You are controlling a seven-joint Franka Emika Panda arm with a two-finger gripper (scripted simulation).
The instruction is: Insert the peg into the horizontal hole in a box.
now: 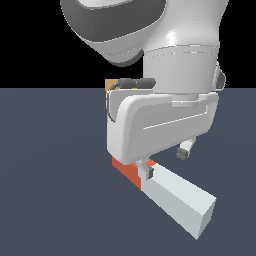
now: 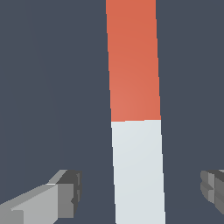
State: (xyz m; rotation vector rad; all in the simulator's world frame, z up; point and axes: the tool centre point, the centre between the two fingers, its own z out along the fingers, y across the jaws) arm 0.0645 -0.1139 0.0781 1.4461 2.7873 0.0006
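The peg (image 1: 177, 197) lies flat on the dark floor, its red end (image 1: 127, 172) pointing away under the hand and its white part reaching toward the exterior view's lower right. My gripper (image 1: 166, 162) is open and hangs over the peg near the red-white border. In the wrist view the peg (image 2: 135, 131) runs between the two fingers (image 2: 65, 192), with a clear gap on each side. Only a tan corner of the box (image 1: 110, 85) shows behind the hand. The horizontal hole is hidden.
The arm's large white and grey body (image 1: 165, 50) fills the upper middle of the exterior view and hides most of what is behind it. Dark grey floor (image 1: 50, 190) spreads all around the peg.
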